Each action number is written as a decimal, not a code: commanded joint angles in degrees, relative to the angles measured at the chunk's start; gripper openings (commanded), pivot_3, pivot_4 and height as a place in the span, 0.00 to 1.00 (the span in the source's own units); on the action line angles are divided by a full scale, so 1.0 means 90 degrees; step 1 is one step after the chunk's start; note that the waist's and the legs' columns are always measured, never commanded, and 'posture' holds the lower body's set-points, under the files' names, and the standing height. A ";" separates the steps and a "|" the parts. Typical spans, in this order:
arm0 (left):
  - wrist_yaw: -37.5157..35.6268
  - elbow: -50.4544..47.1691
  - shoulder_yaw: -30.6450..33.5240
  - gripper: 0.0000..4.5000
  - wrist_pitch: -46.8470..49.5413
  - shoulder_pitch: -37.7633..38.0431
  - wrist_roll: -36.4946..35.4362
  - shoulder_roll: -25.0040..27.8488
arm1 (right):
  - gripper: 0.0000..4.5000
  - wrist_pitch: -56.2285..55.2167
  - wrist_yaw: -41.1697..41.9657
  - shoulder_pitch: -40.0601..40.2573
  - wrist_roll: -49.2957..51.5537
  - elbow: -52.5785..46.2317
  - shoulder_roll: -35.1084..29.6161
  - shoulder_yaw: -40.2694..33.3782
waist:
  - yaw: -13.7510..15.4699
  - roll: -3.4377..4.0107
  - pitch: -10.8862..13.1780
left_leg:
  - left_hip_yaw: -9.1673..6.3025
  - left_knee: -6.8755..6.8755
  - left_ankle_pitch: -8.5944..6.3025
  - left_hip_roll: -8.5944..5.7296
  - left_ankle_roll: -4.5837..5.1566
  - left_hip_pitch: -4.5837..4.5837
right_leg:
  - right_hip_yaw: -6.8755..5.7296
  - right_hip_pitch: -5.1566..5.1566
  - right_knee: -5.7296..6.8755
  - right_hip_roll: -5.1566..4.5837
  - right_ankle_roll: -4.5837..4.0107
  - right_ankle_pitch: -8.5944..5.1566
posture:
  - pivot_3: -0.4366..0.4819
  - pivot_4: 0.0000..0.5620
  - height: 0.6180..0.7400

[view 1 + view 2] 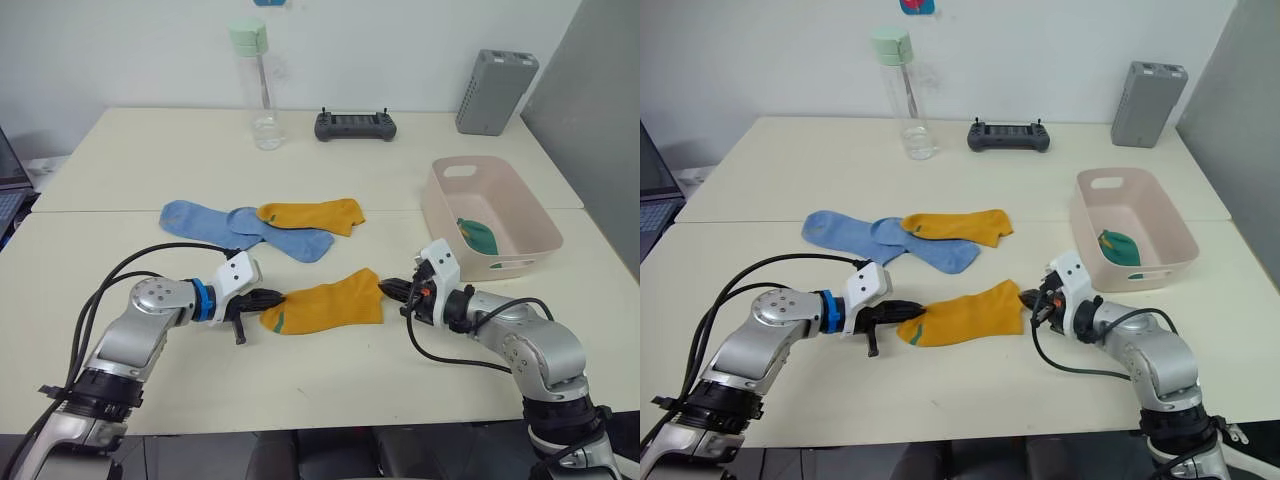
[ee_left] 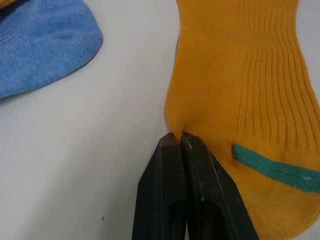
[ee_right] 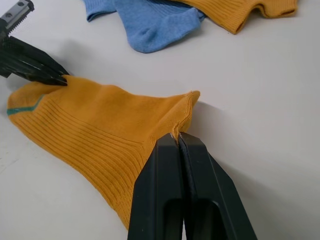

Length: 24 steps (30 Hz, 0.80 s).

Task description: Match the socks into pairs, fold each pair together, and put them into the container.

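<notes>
My left hand (image 1: pixel 272 297) is pinched tight on the toe end of a mustard-yellow sock (image 1: pixel 325 303) at lower centre of the frame, and my right hand (image 1: pixel 388 288) is clamped on its cuff edge. The sock lies stretched between them on the worktop (image 1: pixel 150 150). Above it, at centre, two blue socks (image 1: pixel 245 228) overlap a second yellow sock (image 1: pixel 315 214). At the right, the pink container (image 1: pixel 530 215) holds a green sock (image 1: pixel 478 236).
</notes>
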 commanded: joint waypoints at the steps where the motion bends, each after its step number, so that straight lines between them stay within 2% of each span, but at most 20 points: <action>1: -0.0060 0.0198 -0.0094 0.00 -0.0453 -0.0194 0.0292 0.0012 | 0.00 0.0025 -0.0065 0.0051 0.0196 -0.0274 -0.0096 -0.0105 | -0.0004 0.0000 0.0000 | 0.0000 0.0000 0.0000 0.0000 0.0000 0.0000 | 0.0000 0.0001 0.0000 0.0000 0.0000 0.0000 | 0.48 0.27 1.00; 3: -0.0090 0.0328 -0.0134 0.00 -0.0682 -0.0270 0.0417 0.0019 | 0.00 0.0046 -0.0110 0.0043 0.0232 -0.0250 -0.0133 -0.0117 | -0.0012 0.0000 0.0000 | 0.0000 0.0000 0.0000 0.0001 0.0000 0.0000 | 0.0000 0.0001 0.0000 0.0001 0.0002 0.0001 | 0.48 0.27 1.00; 4: -0.0099 0.0385 -0.0132 0.00 -0.0758 -0.0310 0.0456 0.0010 | 0.05 0.0052 -0.0122 0.0051 0.0258 -0.0252 -0.0167 -0.0120 | -0.0014 0.0000 0.0000 | 0.0000 0.0000 0.0000 0.0001 0.0000 0.0001 | 0.0001 0.0001 0.0000 0.0000 0.0002 0.0001 | 0.48 0.27 1.00; 6: -0.0135 0.0458 -0.0108 0.00 -0.0865 -0.0417 0.0492 0.0001 | 0.16 0.0109 -0.0157 0.0069 0.0337 -0.0295 -0.0223 -0.0163 | -0.0014 0.0000 0.0000 | 0.0000 0.0000 0.0000 0.0001 0.0001 0.0001 | 0.0000 0.0001 0.0001 0.0001 0.0003 0.0002 | 0.48 0.27 1.00; 10: -0.0255 0.0566 -0.0109 0.00 -0.0969 -0.0537 0.0555 0.0038 | 0.46 0.0353 -0.0286 0.0131 0.0542 -0.0471 -0.0196 -0.0283 | -0.0014 0.0000 0.0000 | 0.0000 0.0000 0.0000 0.0000 0.0001 0.0000 | 0.0001 0.0002 0.0000 0.0001 0.0004 0.0002 | 0.48 0.27 1.00; 18: -0.0345 0.0635 -0.0098 0.00 -0.1093 -0.0495 0.0587 -0.0039 | 0.46 0.0453 -0.0671 0.0418 0.0802 -0.0871 0.0029 -0.0264 | -0.0017 0.0000 0.0000 | -0.0003 -0.0003 0.0000 0.0001 0.0001 -0.0002 | -0.0001 0.0001 0.0001 0.0002 0.0003 0.0001 | 0.48 0.27 1.00; 21: -0.0352 0.0762 -0.0021 0.00 -0.1150 -0.0573 0.0540 -0.0070 | 0.46 -0.0099 -0.0467 0.0456 0.0532 -0.0866 -0.0329 0.0002 | -0.0015 0.0000 0.0000 | -0.0003 0.0000 0.0001 0.0001 0.0001 -0.0001 | 0.0000 0.0003 0.0001 0.0002 0.0006 0.0003 | 0.48 0.27 1.00; 22: -0.0402 0.0778 -0.0001 0.09 -0.1141 -0.0587 0.0506 -0.0052 | 0.47 -0.0247 -0.0384 0.0456 0.0484 -0.0829 -0.0457 0.0053 | -0.0012 0.0000 0.0000 | -0.0003 0.0001 0.0001 0.0000 0.0001 -0.0001 | 0.0000 0.0006 0.0000 0.0002 0.0008 0.0004 | 0.48 0.27 1.00; 24: -0.0460 0.0803 0.0052 0.19 -0.1120 -0.0615 0.0455 -0.0020 | 0.55 -0.0500 -0.0228 0.0393 0.0458 -0.0719 -0.0649 0.0094 | -0.0012 0.0000 0.0000 | -0.0002 0.0005 0.0001 0.0000 0.0001 -0.0001 | 0.0000 0.0008 -0.0001 0.0001 0.0008 0.0004 | 0.48 0.27 1.00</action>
